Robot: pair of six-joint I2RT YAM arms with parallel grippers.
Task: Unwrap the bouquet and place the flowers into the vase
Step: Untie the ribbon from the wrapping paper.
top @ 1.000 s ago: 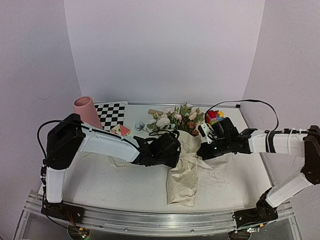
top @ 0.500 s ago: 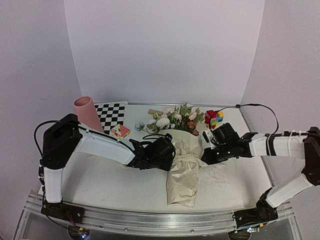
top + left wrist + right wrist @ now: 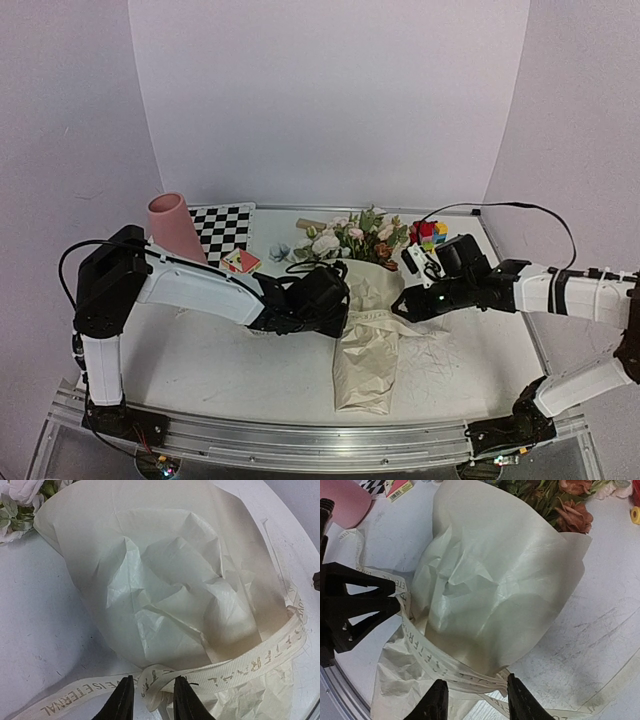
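Left arm: stretched low from the left over the white worktop [image 3: 200, 360]; left end effector [image 3: 153, 680] narrowly parted around the knot of the cream printed ribbon [image 3: 250, 665].
Right arm: reaching in from the right; right end effector [image 3: 476, 680] wider, ribbon between its fingers.
Bouquet: crumpled beige kraft-paper bouquet [image 3: 365, 360] lies mid-worktop, its white, pink and rust flowers [image 3: 350, 238] at the far end.
Vase: tall pink cylinder vase [image 3: 175, 222], far left.
Change: both were clamped a second ago; the bouquet has not moved.

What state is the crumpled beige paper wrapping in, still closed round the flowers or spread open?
Closed: the crumpled beige paper forms a cone, a printed cream ribbon circling it, flowers poking out.
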